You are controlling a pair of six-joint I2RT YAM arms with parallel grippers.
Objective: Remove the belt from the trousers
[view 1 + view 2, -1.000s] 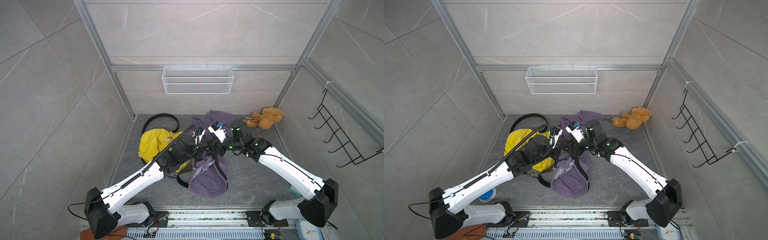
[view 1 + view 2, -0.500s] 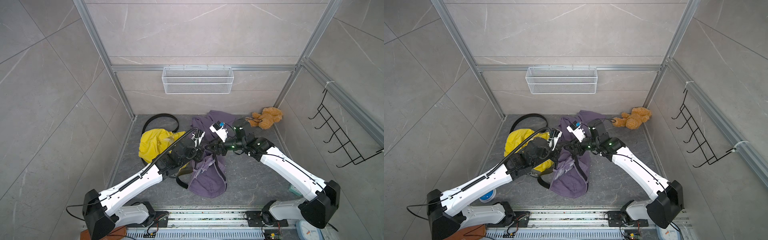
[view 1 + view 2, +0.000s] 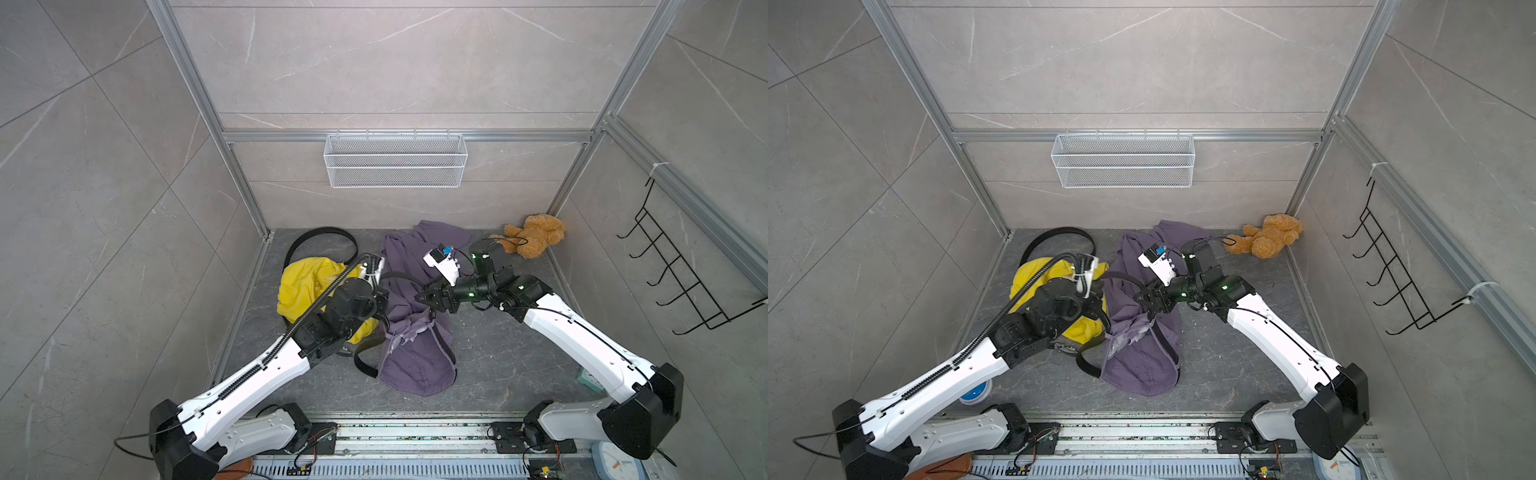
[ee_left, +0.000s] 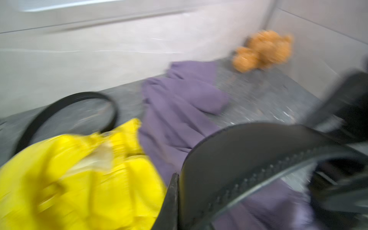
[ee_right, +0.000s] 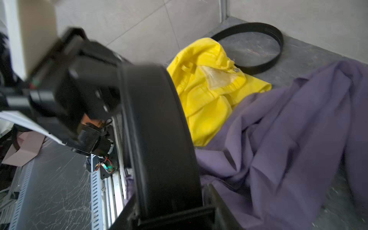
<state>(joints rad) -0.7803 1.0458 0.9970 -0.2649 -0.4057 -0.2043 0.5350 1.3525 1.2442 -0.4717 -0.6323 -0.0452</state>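
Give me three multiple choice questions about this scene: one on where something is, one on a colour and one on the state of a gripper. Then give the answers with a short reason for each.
1. Where is the teddy bear?
A) on the floor in a far corner
B) in the middle of it
C) lifted in the air

2. What colour is the garment lying beside the purple trousers?
A) red
B) yellow
C) white

3. How is the left gripper?
A) wide open, holding nothing
B) shut on the belt
C) out of sight in every view

Answers:
1 A: both top views show it lying down where the walls meet.
2 B: it is bright yellow in every view.
3 B: the belt runs straight into its closed jaws.
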